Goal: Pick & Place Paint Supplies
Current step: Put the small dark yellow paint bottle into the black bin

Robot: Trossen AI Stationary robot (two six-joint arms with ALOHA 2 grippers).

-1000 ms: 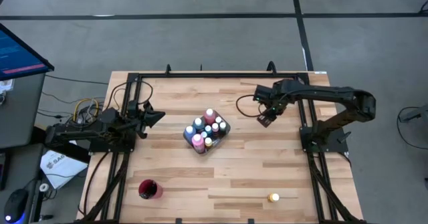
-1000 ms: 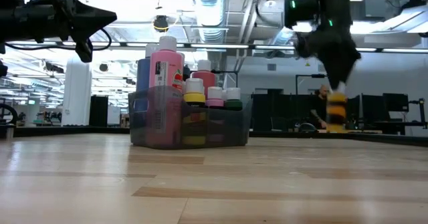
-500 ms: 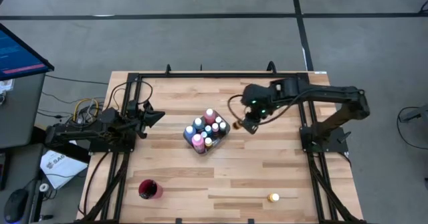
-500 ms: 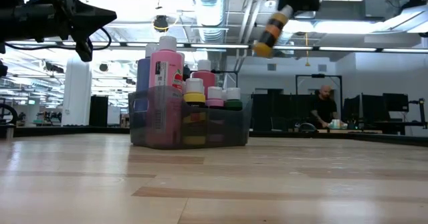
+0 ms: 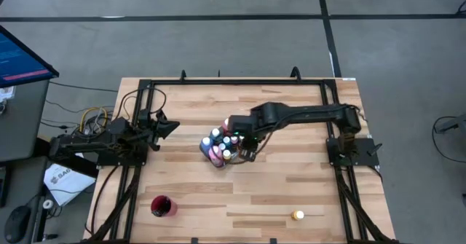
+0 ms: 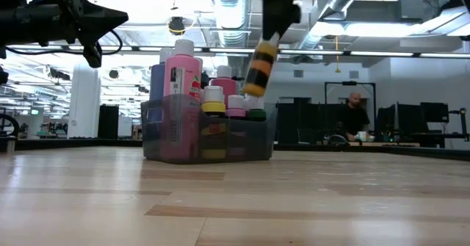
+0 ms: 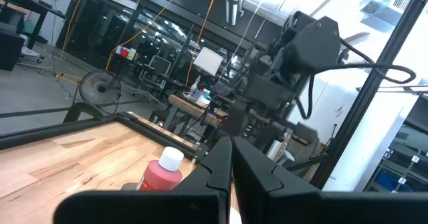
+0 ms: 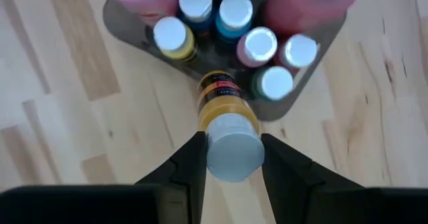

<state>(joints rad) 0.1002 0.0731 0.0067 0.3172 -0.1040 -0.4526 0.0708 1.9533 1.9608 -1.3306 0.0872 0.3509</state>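
Above the grey tray at mid-table, a yellow paint bottle is held clamped by its cap end in the right gripper, poised over the near corner beside the bottles already stowed. Placement is judged in hand; a lowering into a free slot is called for next. Off left, the left gripper is parked, fingers pressed together.

Even, bright overhead light falls on the wooden table, leaving only faint shadows. In the low view, ceiling lights glare white. The yellow paint bottle is motion-blurred there; its pale cap looks soft up close.
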